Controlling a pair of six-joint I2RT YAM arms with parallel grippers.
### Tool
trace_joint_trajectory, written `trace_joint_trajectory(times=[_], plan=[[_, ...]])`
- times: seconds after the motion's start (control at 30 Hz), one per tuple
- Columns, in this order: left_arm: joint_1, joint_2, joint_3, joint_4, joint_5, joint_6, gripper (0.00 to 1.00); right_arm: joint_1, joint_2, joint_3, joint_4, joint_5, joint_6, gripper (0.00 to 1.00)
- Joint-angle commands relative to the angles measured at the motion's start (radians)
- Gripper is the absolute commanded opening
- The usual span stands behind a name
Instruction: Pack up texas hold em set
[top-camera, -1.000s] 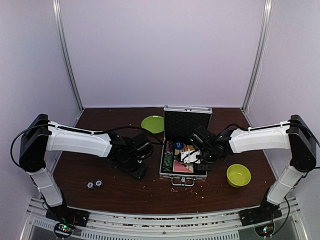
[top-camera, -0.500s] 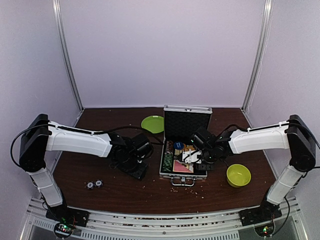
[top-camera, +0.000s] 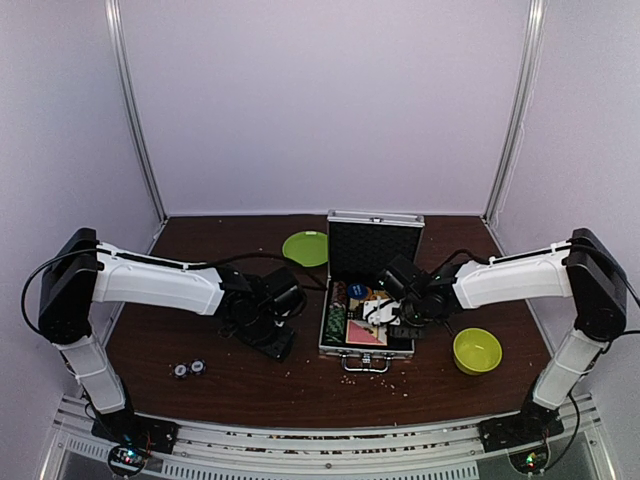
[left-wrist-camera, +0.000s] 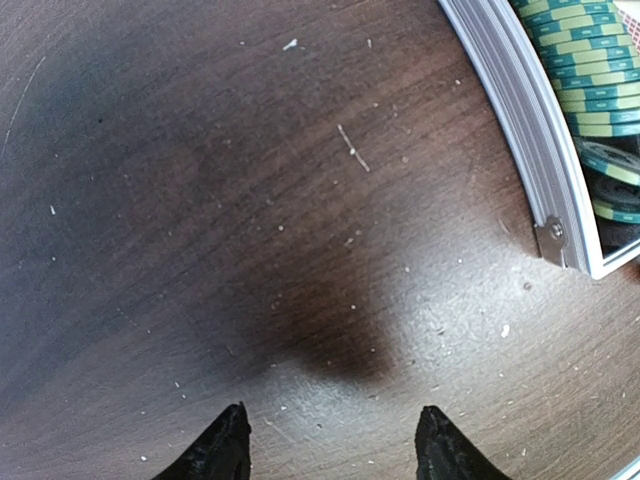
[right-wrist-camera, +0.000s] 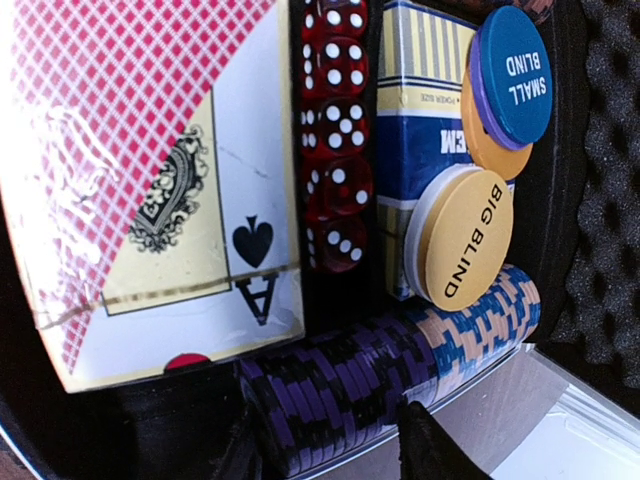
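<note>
At mid-desk, the silver case (top-camera: 366, 349) lies open, its lid upright.
Purple chips (right-wrist-camera: 330, 400), a card deck (right-wrist-camera: 150, 150) and button discs (right-wrist-camera: 465, 235) sit inside. The right arm reaches in from the right, wrist bent down, with the right gripper (right-wrist-camera: 330, 450) low over the chips, fingers spread. The left arm stretches across, with the left gripper (left-wrist-camera: 330, 440) aimed at bare desk (left-wrist-camera: 250, 200) beside the case, fingers parted, empty.

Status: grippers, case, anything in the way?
Left gripper open, empty, over table beside case. Right gripper in case over chips, jaws unclear. Two discs loose front-left.
</note>
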Motion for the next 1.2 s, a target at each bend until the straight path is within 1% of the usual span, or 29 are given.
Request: trace_joint_trajectory(times=[0.0,0.37,0.47,0.63,0.77,0.97,1.1,1.17], plan=[[0.002,-0.012,-0.012,0.029,0.004,-0.013,0.59,-0.013,0.029,0.005,0.053,0.079,0.026,0.47],[0.002,-0.021,-0.021,0.027,0.002,-0.016,0.59,-0.032,0.020,0.005,0.054,0.091,0.041,0.47],[0.002,-0.030,-0.026,0.024,0.001,-0.017,0.59,-0.033,0.008,0.004,0.032,0.054,0.032,0.48],[0.003,-0.064,-0.031,-0.026,-0.019,-0.025,0.61,-0.033,-0.058,0.026,-0.075,-0.076,0.041,0.52],[0.033,-0.129,-0.061,-0.126,-0.036,-0.040,0.63,-0.033,-0.138,0.045,-0.187,-0.204,0.052,0.56],[0.130,-0.256,-0.149,-0.278,-0.011,-0.056,0.66,-0.037,-0.275,0.029,-0.304,-0.364,0.072,0.58],[0.208,-0.330,-0.201,-0.354,0.020,-0.052,0.71,-0.065,-0.363,-0.013,-0.323,-0.457,0.089,0.59],[0.251,-0.359,-0.227,-0.380,0.030,-0.048,0.73,-0.100,-0.411,-0.047,-0.301,-0.525,0.108,0.59]])
